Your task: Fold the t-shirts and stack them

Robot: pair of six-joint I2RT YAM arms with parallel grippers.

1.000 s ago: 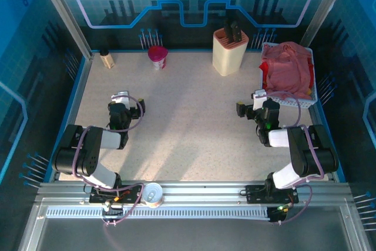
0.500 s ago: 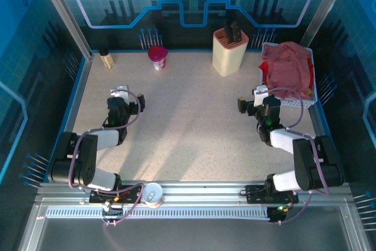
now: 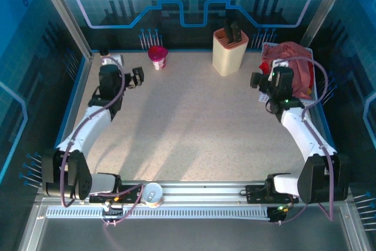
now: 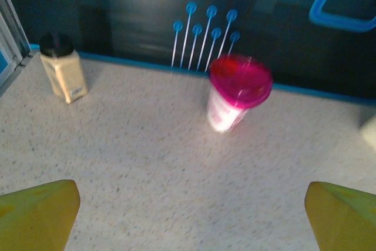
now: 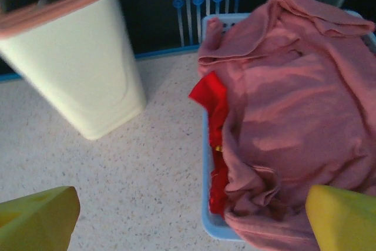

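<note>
A salmon-pink t-shirt [image 5: 294, 121] lay heaped over a red t-shirt [image 5: 214, 101] in the pale basket [image 5: 207, 216] at the table's far right. The right gripper [image 5: 188, 224] hovered nearby, jaws spread wide, beside a knife block [image 5: 76, 57]. The left gripper [image 4: 188, 218], equally spread, faced a pink-lidded cup [image 4: 238, 89].

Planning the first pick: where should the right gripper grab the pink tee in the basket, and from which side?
Pinch the bunched folds of the pink tee at the near corner of the basket, coming down from above. The tee lies heaped over the red tee, and the basket walls would likely block a side approach.
</note>
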